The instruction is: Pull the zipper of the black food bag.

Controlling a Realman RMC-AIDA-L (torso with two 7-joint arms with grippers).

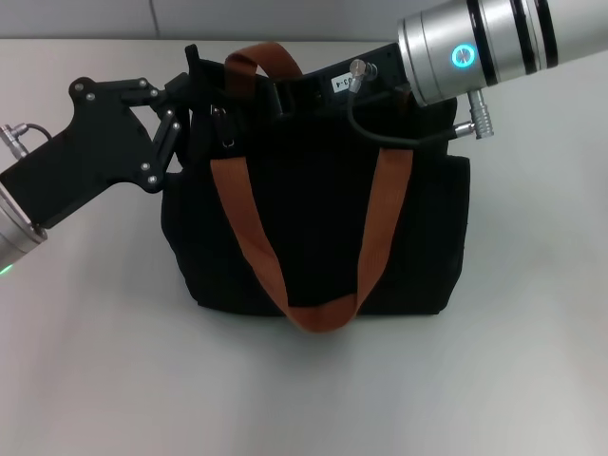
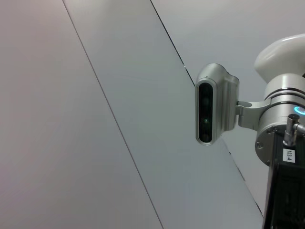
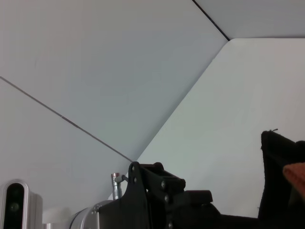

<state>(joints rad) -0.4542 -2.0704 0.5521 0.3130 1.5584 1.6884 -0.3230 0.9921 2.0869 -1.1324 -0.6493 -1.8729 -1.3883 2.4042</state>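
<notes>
The black food bag (image 1: 313, 218) stands upright mid-table, one rust-brown strap (image 1: 249, 223) hanging down its front and the other arching up over its top. A small grey metal tab (image 1: 226, 128), likely the zipper pull, hangs near the bag's top left corner. My left gripper (image 1: 195, 85) reaches in from the left and sits against that corner. My right gripper (image 1: 280, 90) comes from the upper right and lies along the bag's top edge, partly behind a strap loop. The right wrist view shows a bag corner (image 3: 281, 157) and the left gripper (image 3: 190, 198).
The white table (image 1: 95, 361) surrounds the bag. A black cable (image 1: 380, 133) from the right arm loops over the bag's top right. The left wrist view shows the right arm's wrist camera (image 2: 212, 105) and the grey wall.
</notes>
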